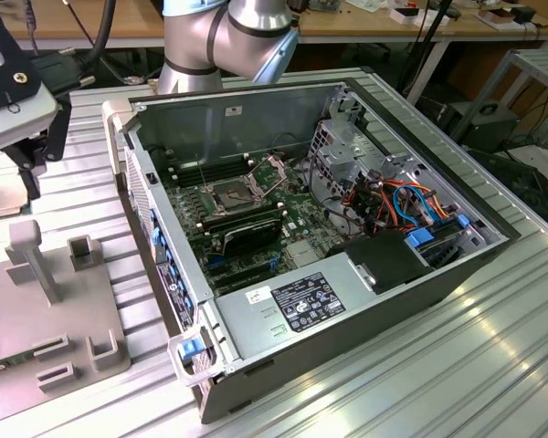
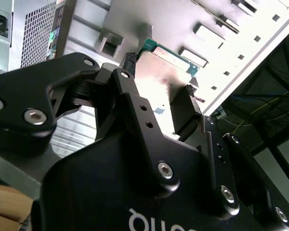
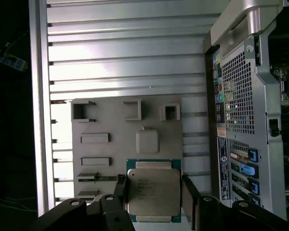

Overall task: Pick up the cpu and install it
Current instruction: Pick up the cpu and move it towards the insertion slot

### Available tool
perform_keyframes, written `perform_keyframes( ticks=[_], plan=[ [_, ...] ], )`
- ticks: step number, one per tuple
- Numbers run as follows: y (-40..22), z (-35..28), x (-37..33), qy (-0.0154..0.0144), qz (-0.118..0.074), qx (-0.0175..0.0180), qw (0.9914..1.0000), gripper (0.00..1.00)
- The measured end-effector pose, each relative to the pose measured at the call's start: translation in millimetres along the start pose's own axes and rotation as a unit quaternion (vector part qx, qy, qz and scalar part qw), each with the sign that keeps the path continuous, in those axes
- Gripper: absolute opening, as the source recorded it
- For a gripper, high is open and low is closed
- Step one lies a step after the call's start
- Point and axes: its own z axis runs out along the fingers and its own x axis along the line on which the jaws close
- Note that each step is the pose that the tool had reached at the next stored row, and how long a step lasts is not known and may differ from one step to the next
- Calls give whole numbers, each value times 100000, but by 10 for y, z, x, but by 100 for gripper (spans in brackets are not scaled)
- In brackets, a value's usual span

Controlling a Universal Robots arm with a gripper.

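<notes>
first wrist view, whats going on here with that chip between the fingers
The arm's gripper holds the cpu between its fingers, above the grey fixture plate that lies beside the open computer case. The cpu is not installed yet: the socket on the green board inside the case is well away from the gripper.

Lab: workbenches (image 1: 374,23), cables (image 1: 429,36) (opened computer (image 1: 301,301) on table (image 1: 438,383)).

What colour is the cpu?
The cpu has a grey metallic face with a green rim; first wrist view shows it best.
</notes>
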Motion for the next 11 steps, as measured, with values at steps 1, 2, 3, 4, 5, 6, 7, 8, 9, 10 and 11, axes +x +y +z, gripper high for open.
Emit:
perform_keyframes(
  ticks=[1, 2, 3, 4, 5, 6, 7, 8, 9, 10, 11],
  plan=[
    [1, 0, -24, -6, -1, -4, 100000, 54],
    [2, 0, -42, -3, -1, -1, 100000, 54],
    [3, -1, -56, -3, -3, -3, 100000, 54],
    [4, -1, -75, -4, 1, -4, 100000, 54],
    [5, -1, -89, -5, 1, -4, 100000, 54],
    [6, -1, -111, -9, 3, -6, 100000, 54],
    [7, -2, -128, -7, 1, -3, 100000, 54],
    [7, -2, -144, -4, 3, -3, 100000, 54],
    [8, -2, -163, -7, 5, -7, 100000, 54],
    [10, -3, -193, -4, 3, -3, 100000, 54],
    [11, -3, -211, -5, 2, -4, 100000, 54]
  ],
)
